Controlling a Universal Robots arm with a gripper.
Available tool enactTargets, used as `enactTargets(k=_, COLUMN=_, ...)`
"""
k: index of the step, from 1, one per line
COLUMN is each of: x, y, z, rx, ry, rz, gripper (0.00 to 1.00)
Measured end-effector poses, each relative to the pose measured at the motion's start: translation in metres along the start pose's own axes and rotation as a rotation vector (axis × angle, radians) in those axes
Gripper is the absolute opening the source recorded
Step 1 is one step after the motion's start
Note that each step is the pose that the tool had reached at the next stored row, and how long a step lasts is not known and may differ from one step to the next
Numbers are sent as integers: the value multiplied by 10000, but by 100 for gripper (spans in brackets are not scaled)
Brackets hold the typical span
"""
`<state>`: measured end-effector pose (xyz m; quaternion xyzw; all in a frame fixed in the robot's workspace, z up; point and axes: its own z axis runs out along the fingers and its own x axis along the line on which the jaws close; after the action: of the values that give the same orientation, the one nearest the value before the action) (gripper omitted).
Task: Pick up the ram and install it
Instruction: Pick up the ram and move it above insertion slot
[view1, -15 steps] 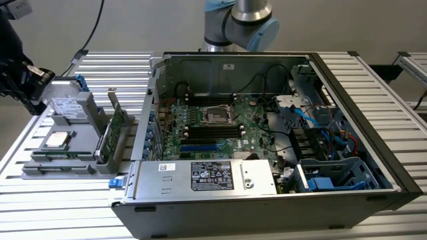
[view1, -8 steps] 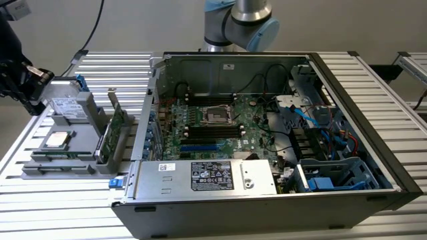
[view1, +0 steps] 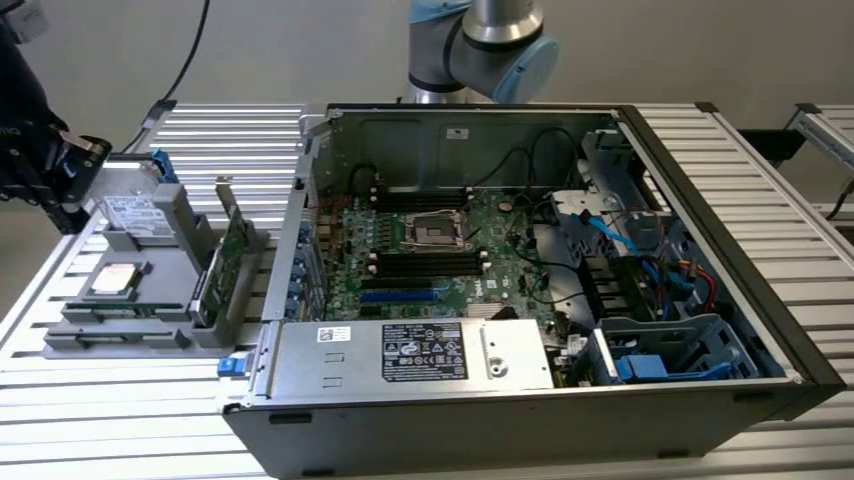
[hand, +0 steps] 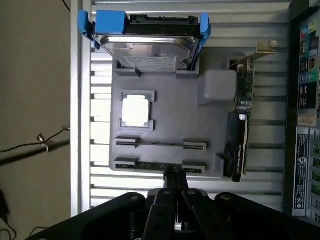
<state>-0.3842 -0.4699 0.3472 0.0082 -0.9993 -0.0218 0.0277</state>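
The ram (hand: 157, 165) is a thin green stick lying in one of two slots of a grey holder (hand: 170, 125), the slot farthest from the hard drive. My gripper (hand: 174, 176) hovers above the holder, its two black fingers pressed together and shut on nothing, their tips showing just beside the ram's middle. In the exterior view the gripper (view1: 64, 200) hangs at the far left, over the holder's (view1: 80, 340) left edge. The open computer case (view1: 534, 400) lies in the middle, with the motherboard (view1: 400, 265) and its dark memory slots (view1: 427, 262) exposed.
On the holder also sit a hard drive in blue rails (hand: 150, 47), a square silver processor (hand: 136, 110) and an upright green card with a metal bracket (hand: 240, 125). The case's power supply (view1: 414, 355) and cables (view1: 627, 250) flank the motherboard. The arm's base (view1: 481, 50) stands behind the case.
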Motion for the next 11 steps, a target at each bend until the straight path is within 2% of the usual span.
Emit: enactTargets(k=11, x=-2, y=-2, z=42, rx=109, ry=87, rz=-1994, gripper=10)
